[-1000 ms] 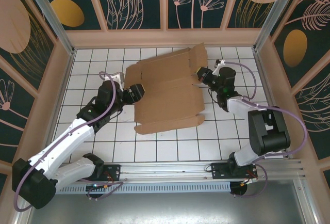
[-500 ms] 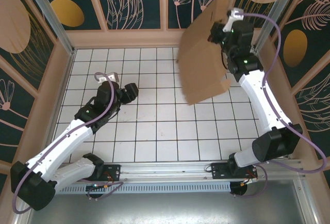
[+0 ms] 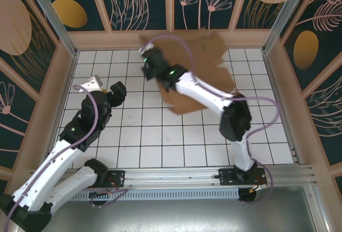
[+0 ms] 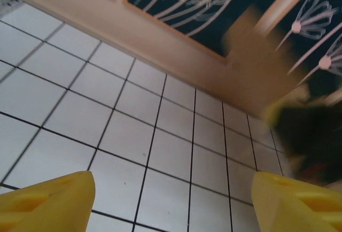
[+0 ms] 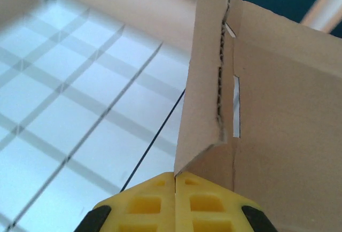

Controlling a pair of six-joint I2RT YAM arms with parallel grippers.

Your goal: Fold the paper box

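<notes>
- Now my right claw [image 5: 175, 176], clamped on the paper box [image 3: 214, 55], has swung it aloft toward the back.
- My left claw [image 4: 172, 194] stands spread, empty; folding unstarted.

The paper box [image 3: 214, 55] is partly hidden by the right arm [image 3: 203, 90].

No text, label, brand, number or sign can be read on anything here. The paper box [image 3: 211, 61] is plain brown cardboard without print, and the wall panels [image 3: 187, 2] bear only painted leaves, flowers and round shapes, no lettering
</notes>
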